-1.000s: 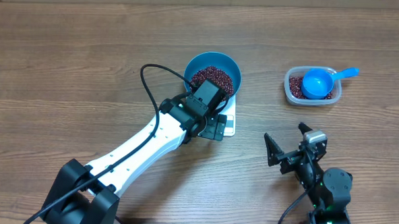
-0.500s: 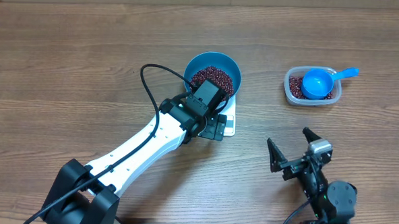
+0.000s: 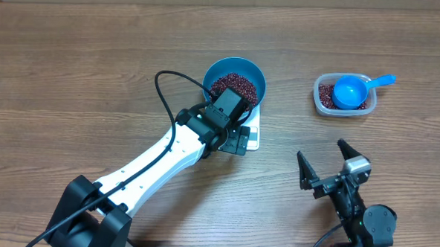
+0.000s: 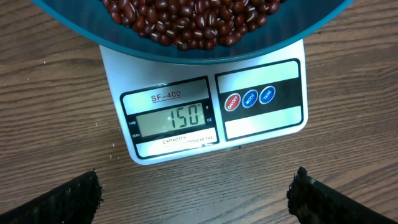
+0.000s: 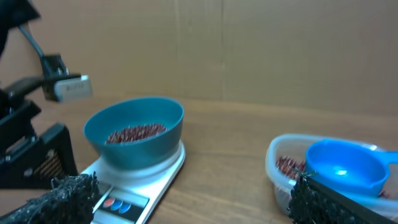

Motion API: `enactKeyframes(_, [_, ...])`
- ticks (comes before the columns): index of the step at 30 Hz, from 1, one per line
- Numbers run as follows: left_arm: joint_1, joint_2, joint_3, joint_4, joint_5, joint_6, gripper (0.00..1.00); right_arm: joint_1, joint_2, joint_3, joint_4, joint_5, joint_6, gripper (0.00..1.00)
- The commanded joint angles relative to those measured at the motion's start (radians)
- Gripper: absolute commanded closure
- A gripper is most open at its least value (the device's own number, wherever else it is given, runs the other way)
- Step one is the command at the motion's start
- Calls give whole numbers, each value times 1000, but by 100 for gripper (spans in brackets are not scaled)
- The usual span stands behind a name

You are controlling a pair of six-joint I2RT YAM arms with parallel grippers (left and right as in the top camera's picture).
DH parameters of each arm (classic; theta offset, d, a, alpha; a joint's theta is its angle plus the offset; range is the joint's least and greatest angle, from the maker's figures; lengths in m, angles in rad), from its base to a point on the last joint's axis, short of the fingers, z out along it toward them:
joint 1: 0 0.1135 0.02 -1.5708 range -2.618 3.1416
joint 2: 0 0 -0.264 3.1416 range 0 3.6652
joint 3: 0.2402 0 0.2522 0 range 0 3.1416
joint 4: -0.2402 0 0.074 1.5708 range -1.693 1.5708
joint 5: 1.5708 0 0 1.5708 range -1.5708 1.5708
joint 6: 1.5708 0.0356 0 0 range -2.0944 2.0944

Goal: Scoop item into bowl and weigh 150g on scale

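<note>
The blue bowl [image 3: 260,80] sits on the white scale [image 3: 254,134], filled with red-brown beans [image 3: 235,85]. In the left wrist view the scale [image 4: 261,127] displays 150, with the bowl's wall [image 4: 323,18] and beans [image 4: 186,22] above it. My left gripper [image 4: 194,198] hovers open just in front of the scale, with nothing between its fingers. My right gripper [image 3: 324,159] stands open and empty near the table's front right, apart from everything. From its wrist view I see the bowl [image 5: 134,152] and the scale [image 5: 161,177].
A clear plastic tub [image 3: 321,104] with some beans stands at the right, and a blue handled scoop [image 3: 349,90] rests in it. In the right wrist view the tub [image 5: 280,163] and scoop [image 5: 342,165] are at the right. A cardboard wall stands behind the table.
My right arm has drawn back toward the table's front edge, its gripper staying open. The left arm, bowl and scale have not moved.
</note>
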Motion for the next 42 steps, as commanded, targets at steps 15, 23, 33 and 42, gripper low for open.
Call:
enactKeyframes(15, [2, -6, -2, 2, 1, 4, 0, -6, -33, -11, -4, 103, 0, 0])
enactKeyframes(23, [2, -6, -2, 2, 1, 4, 0, -6, -33, -11, -12, 179, 0, 0])
enactKeyframes(33, [2, -6, -2, 2, 1, 4, 0, -6, -33, -11, -14, 179, 4, 0])
enactKeyframes(42, [2, -6, -2, 2, 1, 4, 0, -7, -32, -11, -14, 179, 4, 0])
